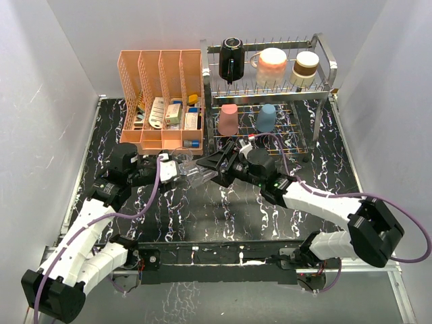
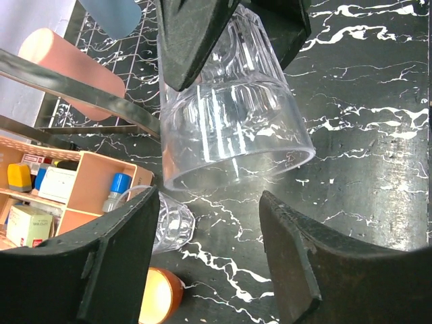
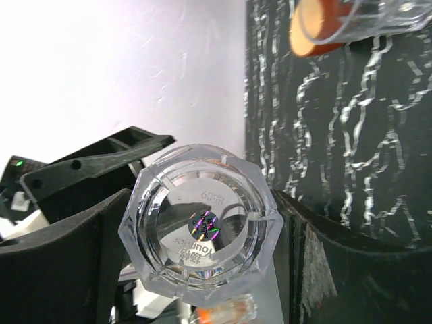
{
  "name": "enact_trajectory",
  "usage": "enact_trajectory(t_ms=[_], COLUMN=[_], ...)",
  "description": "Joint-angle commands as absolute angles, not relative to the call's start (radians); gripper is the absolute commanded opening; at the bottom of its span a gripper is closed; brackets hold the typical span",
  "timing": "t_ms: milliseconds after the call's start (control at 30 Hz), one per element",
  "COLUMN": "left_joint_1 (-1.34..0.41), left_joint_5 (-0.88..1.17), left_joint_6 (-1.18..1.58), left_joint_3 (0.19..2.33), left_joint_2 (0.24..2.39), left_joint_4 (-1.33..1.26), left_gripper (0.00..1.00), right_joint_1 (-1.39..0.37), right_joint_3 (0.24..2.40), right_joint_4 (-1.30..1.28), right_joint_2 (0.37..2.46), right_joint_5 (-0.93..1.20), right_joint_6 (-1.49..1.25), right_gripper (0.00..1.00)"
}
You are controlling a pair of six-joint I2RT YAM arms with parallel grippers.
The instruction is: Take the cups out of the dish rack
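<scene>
Right end effector (image 1: 217, 164) clenches a clear glass (image 2: 233, 128) by its faceted base, tilted above the bench (image 1: 202, 223), in front of the dish rack (image 1: 332, 67). Left end effector (image 2: 209, 202) gapes at its rim, not touching. It looks light, slick, breakable: best held around the ribbed wall.

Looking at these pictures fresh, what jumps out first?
A clear glass is clamped in the right end effector over the black marbled table, with the open left end effector close to its rim. Behind, the silver dish rack holds a pink tumbler and a blue tumbler on its lower tier.
</scene>
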State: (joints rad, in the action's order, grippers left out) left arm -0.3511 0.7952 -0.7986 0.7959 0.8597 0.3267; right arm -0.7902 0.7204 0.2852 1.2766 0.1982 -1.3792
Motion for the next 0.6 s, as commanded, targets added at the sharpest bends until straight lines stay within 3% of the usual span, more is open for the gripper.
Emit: enact_trajectory(t_ms=[0, 167, 300, 367, 433, 567], left_joint_1=[-0.360, -0.363, -0.368, -0.370, -0.374, -0.376], left_joint_5=[0.816, 0.830, 0.849, 0.862, 0.866, 0.845], left_joint_6=[-0.771, -0.691, -0.644, -0.640, -0.628, -0.591], left_joint_3=[0.810, 0.823, 0.833, 0.841, 0.849, 0.859], left_joint_2=[0.858, 0.864, 0.881, 0.895, 0.909, 0.932], left_joint_4=[0.286, 0.246, 0.246, 0.270, 0.285, 0.321], left_gripper=[0.56, 0.45, 0.13, 0.05, 0.03, 0.00], right_joint_1=[-0.795, -0.822, -0.844, -0.848, -0.848, -0.829], right_joint_3=[0.746, 0.763, 0.757, 0.760, 0.761, 0.772], right_joint_4=[0.493, 0.504, 0.543, 0.559, 0.567, 0.431], right_joint_2=[1.305, 1.340, 1.370, 1.381, 1.383, 1.331], right_joint_5=[0.290, 0.306, 0.312, 0.321, 0.317, 0.238], right_joint_6=[-1.504, -1.542, -1.567, -1.569, -1.558, -1.455], right_gripper=[0.39, 0.34, 0.35, 0.38, 0.46, 0.74])
